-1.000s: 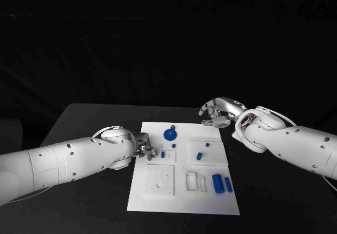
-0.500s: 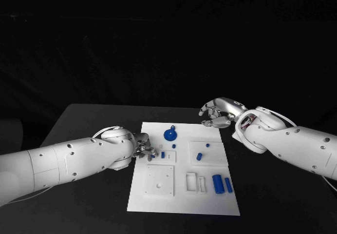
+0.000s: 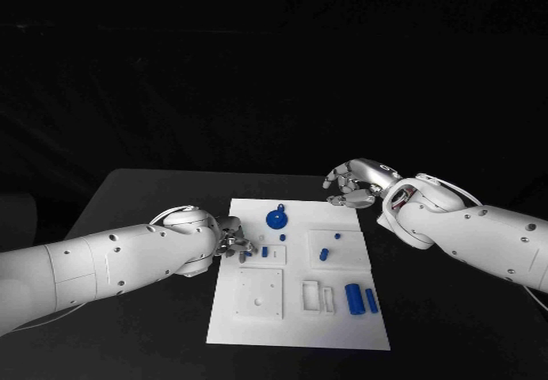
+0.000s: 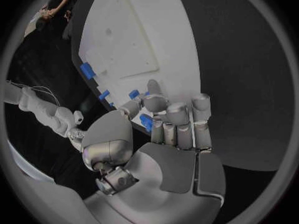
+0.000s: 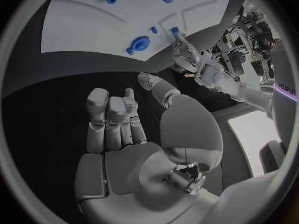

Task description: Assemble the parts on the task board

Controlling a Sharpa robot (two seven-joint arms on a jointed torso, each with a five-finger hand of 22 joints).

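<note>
Just left hand (image 3: 232, 244) pinching blue part (image 4: 146, 121); right hand (image 3: 354, 182) curled, empty.

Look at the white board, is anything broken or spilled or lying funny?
Nothing looks broken or spilled. The blue parts lie neatly on the task board: a round gear-like piece at the far end, two cylinders side by side near the front. The left hand pinches a small blue part at the board's edge.
</note>
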